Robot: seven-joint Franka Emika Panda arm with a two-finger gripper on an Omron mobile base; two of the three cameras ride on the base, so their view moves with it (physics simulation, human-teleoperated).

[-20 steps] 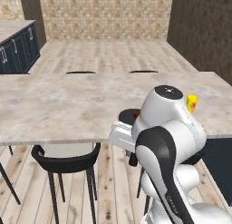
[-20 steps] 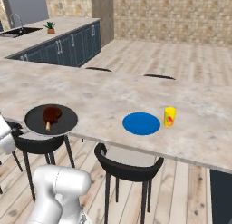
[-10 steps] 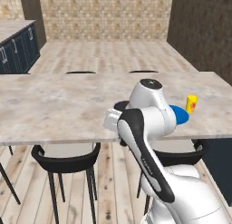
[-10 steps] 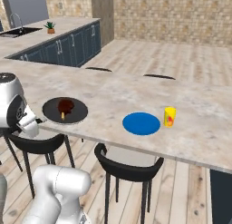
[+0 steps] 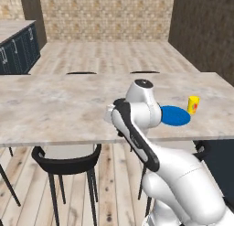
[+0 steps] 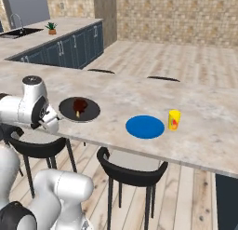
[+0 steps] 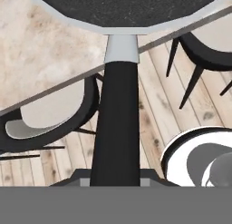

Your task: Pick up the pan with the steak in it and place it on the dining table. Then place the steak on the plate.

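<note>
Pan (image 6: 79, 109) was held above the dining table (image 6: 111, 91), near the table's front edge. Round, matte black with a speckled inside and a thin silvery rim. Its short straight black handle (image 7: 115, 123) stuck out past the table edge, joined to the bowl by a grey metal collar.

Gripper (image 6: 52, 124) was clamped shut on the end of that handle, just off the table's front edge; the fingertips themselves were hidden at the bottom of the hand view.

Steak (image 6: 80, 104) lay inside the pan, about centre: small lumpy reddish-brown chunk with an orange-tan patch.

Table top was beige-grey marbled stone, long and wide, with a thin flat edge.

Plate (image 6: 145, 126) was a flat, plain, saturated blue disc on the table, further along it from the pan and well apart from it. Cup (image 6: 174, 119) stood upright just beyond the plate: yellow cylinder with a red-orange mark on its side, too small to read.

Stools (image 6: 131, 171) were tucked under the table's front edge: black curved backs, pale grey seats, thin black legs. Floor (image 5: 109, 57) around the table was light wood plank.

Counter (image 6: 56, 37) stood behind the table: stone top, dark blue cabinet fronts. No legible writing on anything.
</note>
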